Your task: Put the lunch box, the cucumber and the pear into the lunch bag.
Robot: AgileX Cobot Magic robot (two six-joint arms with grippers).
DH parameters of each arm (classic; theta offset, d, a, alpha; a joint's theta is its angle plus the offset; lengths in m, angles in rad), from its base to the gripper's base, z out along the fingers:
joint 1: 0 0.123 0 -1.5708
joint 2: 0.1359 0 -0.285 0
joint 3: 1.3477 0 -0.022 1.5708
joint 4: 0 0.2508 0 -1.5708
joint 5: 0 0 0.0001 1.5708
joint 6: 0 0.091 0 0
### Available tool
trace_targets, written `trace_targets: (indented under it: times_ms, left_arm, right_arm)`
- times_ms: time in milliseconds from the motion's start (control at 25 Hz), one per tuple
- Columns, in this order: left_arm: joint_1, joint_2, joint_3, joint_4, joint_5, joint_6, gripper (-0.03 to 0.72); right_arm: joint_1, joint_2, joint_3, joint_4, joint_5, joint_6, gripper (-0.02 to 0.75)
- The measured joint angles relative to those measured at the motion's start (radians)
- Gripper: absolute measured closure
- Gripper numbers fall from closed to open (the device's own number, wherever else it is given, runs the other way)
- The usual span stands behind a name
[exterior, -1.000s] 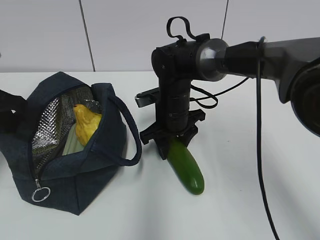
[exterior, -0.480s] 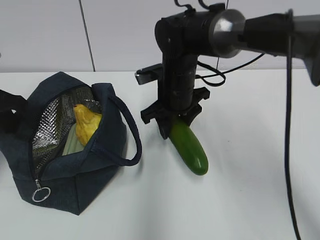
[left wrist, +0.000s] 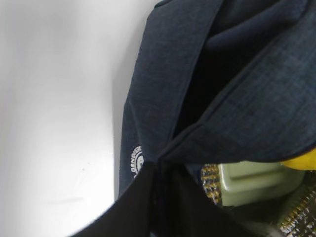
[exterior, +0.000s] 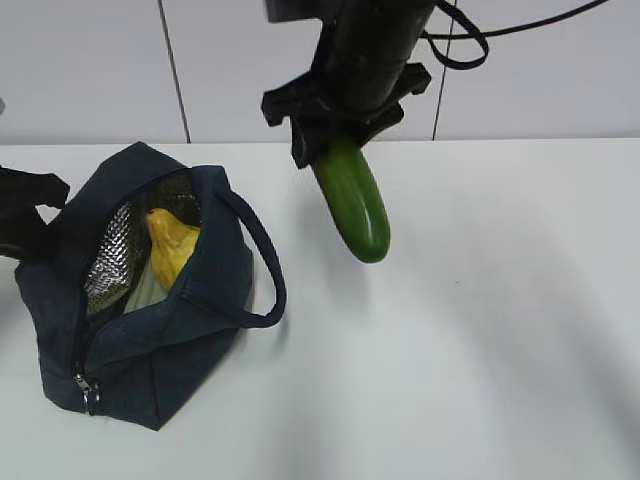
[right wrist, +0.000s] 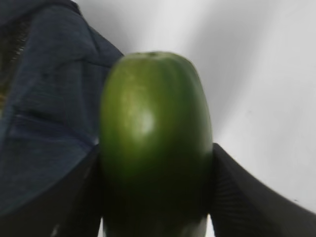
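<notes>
Two of three items already inside, by the look of it. White desk (exterior: 500, 350) carrying everything, bare on the right side. Lunch bag (exterior: 150, 340) at near left, largest thing present, zipper run open and mouth gaping toward the right, silvery lining showing; loop handle (exterior: 258, 262) drooping over the right-hand edge, partly across the approach path. Left end effector (exterior: 25, 215) at the bag's far left edge, apparently pinching the fabric rim to keep the mouth spread, though fingertips hidden in both views, so grip not confirmable. Right end effector (exterior: 335, 140) high above the desk, just right of the bag, clamped around the upper end of the cucumber (exterior: 352, 200); jaws hugging both flanks in the wrist view. Cucumber hanging free end down and tilted slightly rightward, clear of the desk, held by one end probably so the long body can slide nose-first through the narrow opening. Lunch box (left wrist: 247, 180) lying flat at the bag's bottom, pale green lid visible from the left wrist camera. Pear (exterior: 172, 250) propped upright against the lining, on or beside the box, neck upward. Remaining job, judged from this: carry leftward over the mouth, avoid the handle, lower beside the pear.
</notes>
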Motion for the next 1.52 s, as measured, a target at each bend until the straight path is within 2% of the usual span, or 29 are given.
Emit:
trace_targets:
  times_ms: [120,520,640,840,1000,1240,1520]
  left_arm:
    - [0.000,0.000,0.000,-0.032,0.002,0.003,0.671]
    - [0.000,-0.052,0.000,-0.048,0.003,0.007,0.671]
    - [0.000,-0.080,0.000,-0.054,0.005,0.008,0.671]
    - [0.000,-0.114,0.000,-0.070,0.008,0.008,0.671]
    - [0.000,-0.119,0.000,-0.072,0.016,0.008,0.671]
    - [0.000,-0.119,0.000,-0.072,0.031,0.008,0.671]
    - [0.000,-0.119,0.000,-0.073,0.038,0.008,0.671]
  right_arm:
    - [0.000,-0.016,0.000,0.122,-0.023,-0.046,0.309]
    - [0.002,0.009,0.000,0.691,-0.128,-0.281,0.309]
    - [0.020,0.049,0.000,0.793,-0.136,-0.348,0.309]
    - [0.093,0.097,0.000,0.844,-0.174,-0.387,0.309]
    - [0.135,0.126,0.002,0.830,-0.225,-0.390,0.309]
    - [0.146,0.129,0.002,0.743,-0.306,-0.391,0.309]
    - [0.146,0.129,0.002,0.706,-0.390,-0.391,0.309]
